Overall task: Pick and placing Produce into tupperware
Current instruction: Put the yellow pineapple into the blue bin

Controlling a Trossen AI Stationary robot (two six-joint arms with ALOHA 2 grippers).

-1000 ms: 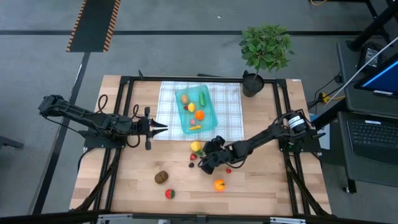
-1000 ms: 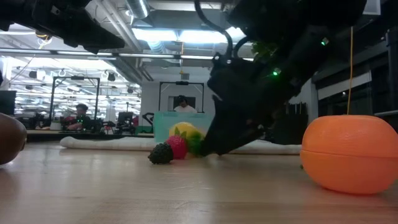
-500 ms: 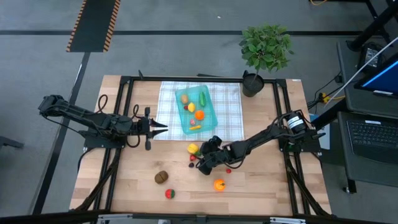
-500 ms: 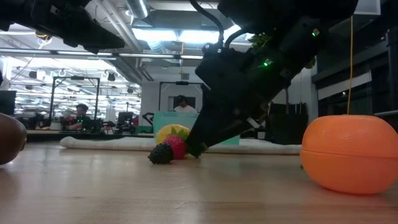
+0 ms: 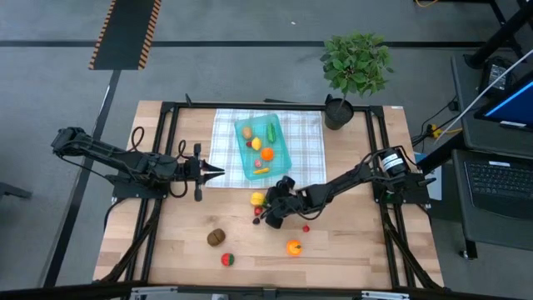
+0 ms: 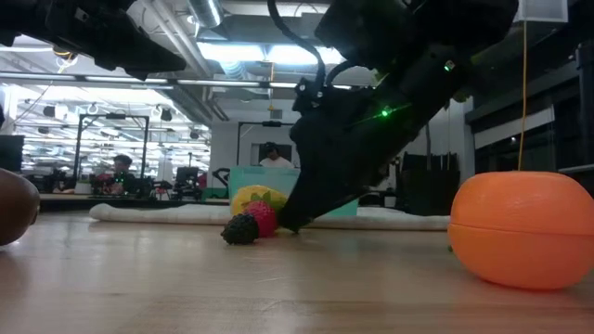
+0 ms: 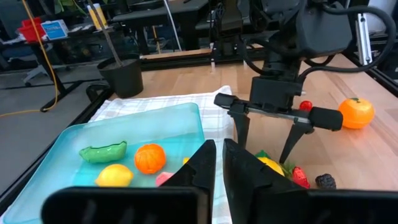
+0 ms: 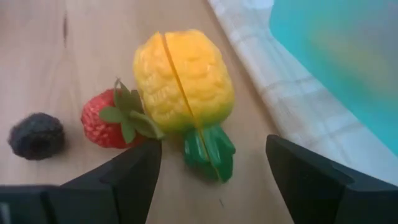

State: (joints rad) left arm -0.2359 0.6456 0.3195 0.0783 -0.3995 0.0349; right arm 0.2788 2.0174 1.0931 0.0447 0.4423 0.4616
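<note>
Two matte black, six-joint robot arms, left and right, carry looped black cables; a small green indicator light glows on the right arm's dark, boxy wrist housing.

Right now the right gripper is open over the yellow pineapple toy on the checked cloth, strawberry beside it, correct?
Not quite. The pineapple toy lies on the bare wooden table, just off the edge of the checked cloth, as the right wrist view shows. The rest holds: the right gripper is open over it, and the strawberry sits beside it.
</note>
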